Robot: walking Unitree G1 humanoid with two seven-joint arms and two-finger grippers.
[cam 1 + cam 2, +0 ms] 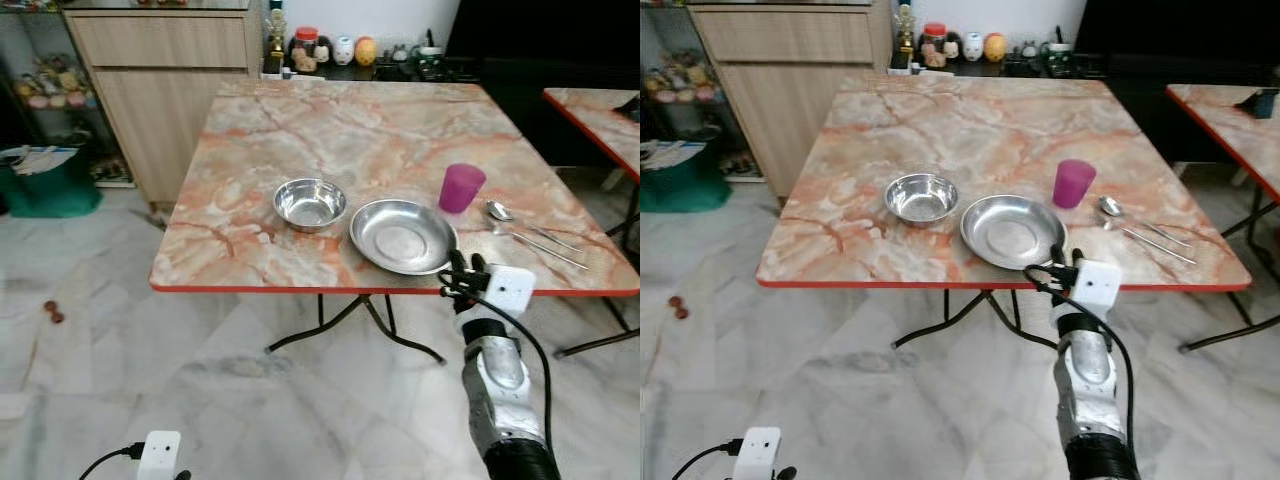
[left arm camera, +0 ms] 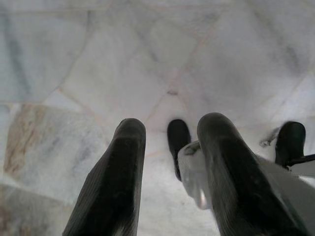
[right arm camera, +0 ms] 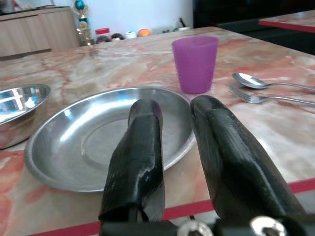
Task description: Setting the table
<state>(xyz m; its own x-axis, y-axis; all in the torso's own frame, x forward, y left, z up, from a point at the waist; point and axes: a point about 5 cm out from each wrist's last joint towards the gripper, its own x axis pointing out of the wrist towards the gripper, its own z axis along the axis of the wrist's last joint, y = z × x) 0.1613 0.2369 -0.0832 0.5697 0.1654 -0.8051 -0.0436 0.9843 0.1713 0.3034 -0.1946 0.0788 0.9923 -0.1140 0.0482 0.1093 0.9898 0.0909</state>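
Nearest the head camera, the right arm is rising from below, and the right gripper [image 1: 462, 272] is hovering at the near edge of the marble-patterned table [image 1: 330, 130], just short of the steel plate [image 1: 403, 235]. Its two black fingers [image 3: 142, 157] are standing slightly apart, with a narrow gap between them, and are holding nothing.

Table layout:
- The steel plate is lying close to the near edge, right of centre.
- A steel bowl [image 1: 310, 203] is sitting just beside the plate, on its left, slightly farther from the near edge.
- A purple cup [image 1: 461, 187] is standing upright behind the plate's right rim, apart from it.
- A spoon [image 1: 505, 213] and a fork [image 1: 545, 246] are lying side by side near the right edge, right of the cup, handles pointing toward the near right corner.

The left gripper [image 2: 170, 162] is hanging low over the pale marble floor [image 2: 98, 59]; its fingers are set moderately apart and are gripping nothing.

A wooden cabinet [image 1: 165, 85] is standing beyond the far left corner of the table. Small jars and ornaments [image 1: 330, 48] are lining a dark shelf past the far edge. A second table [image 1: 600, 115] with the same red trim is showing past the right edge.
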